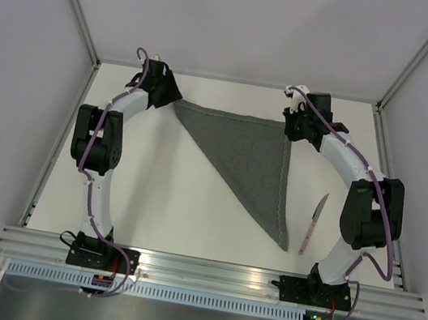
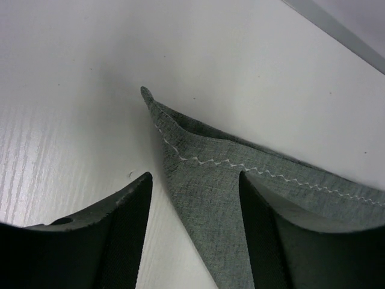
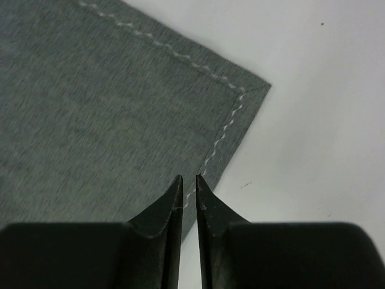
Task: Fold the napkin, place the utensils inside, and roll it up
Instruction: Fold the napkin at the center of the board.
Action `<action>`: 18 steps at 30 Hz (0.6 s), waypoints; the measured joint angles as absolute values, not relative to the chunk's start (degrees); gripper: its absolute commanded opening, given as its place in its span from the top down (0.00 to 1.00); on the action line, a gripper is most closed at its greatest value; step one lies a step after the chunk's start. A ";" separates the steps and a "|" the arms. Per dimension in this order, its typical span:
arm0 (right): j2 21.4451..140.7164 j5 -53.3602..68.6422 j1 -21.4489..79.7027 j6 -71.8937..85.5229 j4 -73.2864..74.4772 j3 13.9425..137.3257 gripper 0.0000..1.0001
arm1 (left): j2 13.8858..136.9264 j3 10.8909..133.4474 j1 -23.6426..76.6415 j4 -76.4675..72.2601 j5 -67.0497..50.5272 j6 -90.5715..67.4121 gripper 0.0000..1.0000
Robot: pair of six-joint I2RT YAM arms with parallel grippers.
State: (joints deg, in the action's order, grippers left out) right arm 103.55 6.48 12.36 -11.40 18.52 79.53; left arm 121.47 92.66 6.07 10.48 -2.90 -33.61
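Napkin [image 1: 250,162]: lies flat on the table [image 1: 174,203], folded to a triangle. One edge runs left-right along the far side, one runs near-far down the right side, and the diagonal fold falls from the far-left corner to the near-right tip.

Utensil: one knife [image 1: 315,222], outside the cloth, just right of the napkin's right edge near its near tip. It does not appear to touch the cloth. Long axis near-far, slightly tilted, almost parallel to that edge.

Left claw [image 1: 166,93]: at the far-left corner. In the wrist view the left claw [image 2: 195,177] stands wide, with the corner lying flat between and ahead of the fingers; nothing is gripped.

Right claw [image 1: 293,128]: at the far-right corner. In the wrist view the right claw [image 3: 188,180] is narrowed to a slit above the stitched edge. The cloth looks flat there; I cannot tell whether any fabric is nipped.

Judgement: first fold done, knife not yet inside. The relation that matters is that the knife lies nearward of the right claw, down the napkin's right edge, and well apart from the left claw. The right arm is the nearer one, and a grasp would go across the knife's near-far axis.
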 measured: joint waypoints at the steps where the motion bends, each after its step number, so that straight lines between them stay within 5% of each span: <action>1: 102.04 7.81 12.36 -11.62 18.83 78.28 0.83 | 121.97 92.71 6.07 10.61 -2.59 -33.63 0.39; 18: 94.96 11.16 12.34 -19.27 29.17 65.67 0.89 | 130.69 99.88 6.07 16.91 5.21 -33.67 0.43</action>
State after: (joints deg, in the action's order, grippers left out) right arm 94.96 11.16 12.34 -19.27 29.17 65.67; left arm 130.69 99.88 6.07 16.91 5.21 -33.67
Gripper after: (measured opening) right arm 0.104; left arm 0.572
